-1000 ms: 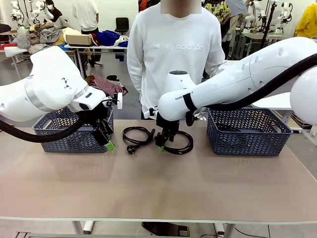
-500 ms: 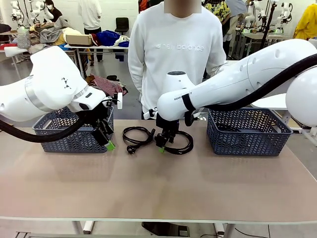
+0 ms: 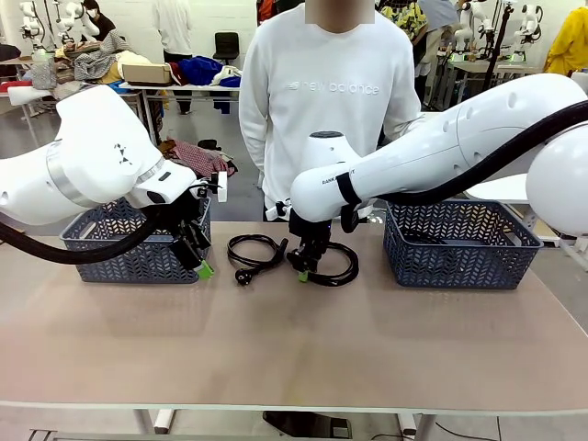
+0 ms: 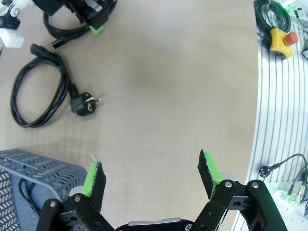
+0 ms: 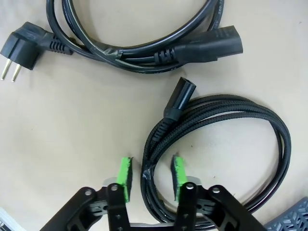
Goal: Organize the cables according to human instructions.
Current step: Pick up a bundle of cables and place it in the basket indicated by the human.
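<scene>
The braided cable (image 5: 221,105) lies coiled mid-tabletop (image 5: 72,134). Its near strands sit between the right gripper (image 5: 151,171) jaws, which have just drawn in from wide; whether they bite yet, I cannot tell. A lift looks next. The left gripper (image 4: 151,178) hangs spread, empty.

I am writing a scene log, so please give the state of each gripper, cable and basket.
Left gripper: open, holds nothing.
Right gripper: jaws narrow around braided cable; grip unclear.
Braided cable: coiled, on table.
Power cable: coiled, on table, untouched.
Left basket: upright, holds another cable.
Right basket: upright; contents unclear.
</scene>
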Action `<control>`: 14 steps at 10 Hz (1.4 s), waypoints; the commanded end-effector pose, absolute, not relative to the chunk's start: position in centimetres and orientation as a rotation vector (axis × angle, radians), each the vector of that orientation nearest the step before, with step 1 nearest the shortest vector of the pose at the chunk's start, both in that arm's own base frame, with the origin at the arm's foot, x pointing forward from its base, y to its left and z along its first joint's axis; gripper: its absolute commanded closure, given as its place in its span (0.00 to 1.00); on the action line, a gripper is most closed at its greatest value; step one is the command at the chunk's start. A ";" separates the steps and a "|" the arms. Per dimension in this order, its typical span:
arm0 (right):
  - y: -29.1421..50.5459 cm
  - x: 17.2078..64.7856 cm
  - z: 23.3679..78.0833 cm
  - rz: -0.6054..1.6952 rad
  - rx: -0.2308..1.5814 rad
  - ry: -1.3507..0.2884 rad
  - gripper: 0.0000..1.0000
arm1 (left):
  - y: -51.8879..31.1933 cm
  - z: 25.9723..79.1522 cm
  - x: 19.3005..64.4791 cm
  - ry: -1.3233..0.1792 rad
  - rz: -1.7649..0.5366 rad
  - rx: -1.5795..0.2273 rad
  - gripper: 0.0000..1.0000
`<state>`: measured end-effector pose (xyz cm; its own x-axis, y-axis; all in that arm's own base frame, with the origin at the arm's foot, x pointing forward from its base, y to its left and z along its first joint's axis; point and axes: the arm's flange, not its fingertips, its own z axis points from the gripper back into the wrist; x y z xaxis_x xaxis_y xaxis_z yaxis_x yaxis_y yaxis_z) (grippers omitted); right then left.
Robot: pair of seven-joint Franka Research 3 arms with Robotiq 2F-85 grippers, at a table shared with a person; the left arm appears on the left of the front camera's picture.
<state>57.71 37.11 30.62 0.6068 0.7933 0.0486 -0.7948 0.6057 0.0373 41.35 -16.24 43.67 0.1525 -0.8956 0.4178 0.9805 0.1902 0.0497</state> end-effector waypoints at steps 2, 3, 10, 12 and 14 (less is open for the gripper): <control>37.8 58.2 30.7 0.901 0.041 -0.009 0.91 | -16.1 43.7 41.3 -0.406 -1.352 -0.261 0.00; 37.9 58.2 30.7 0.901 0.045 -0.005 0.99 | -16.1 43.7 41.3 -0.406 -1.352 -0.261 0.00; 37.0 57.5 34.3 0.651 -0.038 -0.072 1.00 | -16.1 43.7 41.3 -0.406 -1.352 -0.261 0.00; 36.6 57.3 36.5 0.651 -0.057 -0.082 1.00 | -16.1 43.7 41.3 -0.406 -1.352 -0.261 0.00; 35.9 56.7 39.9 0.738 -0.051 -0.066 1.00 | -16.1 43.7 41.3 -0.406 -1.352 -0.261 0.00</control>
<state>57.42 36.38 38.26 0.7692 0.6359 0.0638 -0.6340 0.7718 -0.0484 41.35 -16.24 43.67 0.1525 -0.8956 0.4178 0.9805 0.1902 0.0497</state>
